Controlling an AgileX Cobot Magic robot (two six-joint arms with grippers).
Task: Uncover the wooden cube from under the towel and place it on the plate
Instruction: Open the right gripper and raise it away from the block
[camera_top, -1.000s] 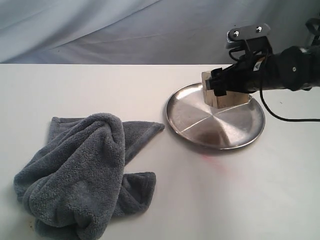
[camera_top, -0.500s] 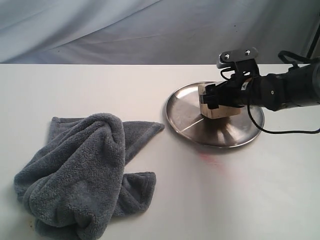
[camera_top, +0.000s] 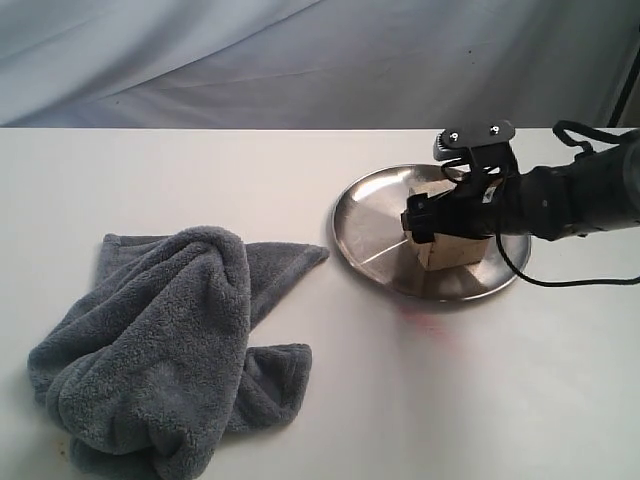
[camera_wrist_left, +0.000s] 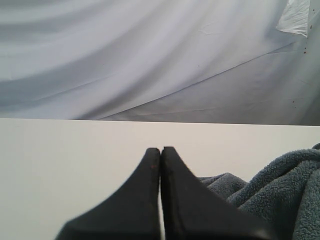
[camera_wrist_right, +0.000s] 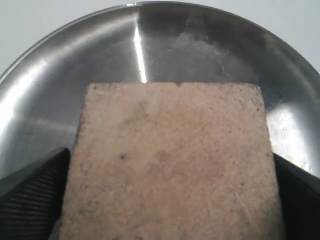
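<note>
The pale tan wooden cube (camera_top: 452, 250) rests on the shiny silver plate (camera_top: 375, 222) at the right of the table. My right gripper (camera_top: 440, 222) is shut on the wooden cube, one black finger on each side. In the right wrist view the cube (camera_wrist_right: 172, 160) fills the middle, flanked by the fingers (camera_wrist_right: 32, 197), with the plate (camera_wrist_right: 75, 65) beneath it. The dark grey towel (camera_top: 170, 345) lies crumpled at the front left. My left gripper (camera_wrist_left: 160, 150) is shut with nothing in it, hovering over the bare table beside the towel (camera_wrist_left: 280, 190). It is out of the exterior view.
A grey cloth backdrop (camera_top: 250, 60) hangs behind the white table (camera_top: 200, 180). A faint red mark (camera_top: 415, 315) shows on the table in front of the plate. The right arm's black cable (camera_top: 580, 282) loops over the table's right side.
My right gripper has come down and slightly nearer with the cube, from above the plate's far side to the cube resting on the plate. The towel has not moved.
</note>
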